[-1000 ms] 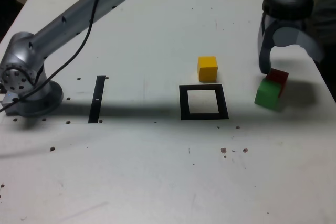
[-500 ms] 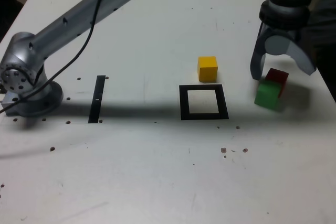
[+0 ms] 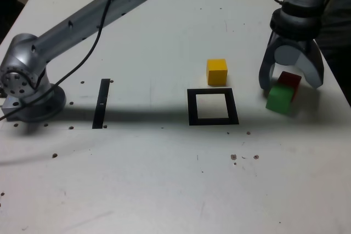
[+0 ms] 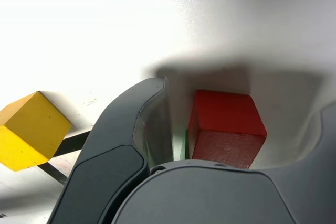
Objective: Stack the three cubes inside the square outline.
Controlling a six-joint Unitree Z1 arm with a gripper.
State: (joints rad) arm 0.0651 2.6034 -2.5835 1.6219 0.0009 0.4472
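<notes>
The red cube (image 3: 289, 80) rests at the exterior view's right, with the green cube (image 3: 279, 99) touching its near side. My gripper (image 3: 290, 83) hangs low over the red cube, open, one finger on each side and gaps visible. In the wrist view the red cube (image 4: 227, 127) sits between the dark fingers (image 4: 123, 135), untouched, and a sliver of the green cube (image 4: 184, 142) shows beside it. The yellow cube (image 3: 216, 72) stands just behind the square outline (image 3: 192, 108), whose pale centre holds nothing. The yellow cube (image 4: 29, 129) also shows in the wrist view.
A thin black strip (image 3: 101, 102) lies at the exterior view's left, near the arm's base (image 3: 27, 89). The table's right edge (image 3: 337, 80) runs to the right of the red and green cubes. Small dark specks dot the white tabletop.
The gripper has come down from above the red cube until its fingers straddle it, and the jaws have narrowed slightly. The cubes have not moved.
</notes>
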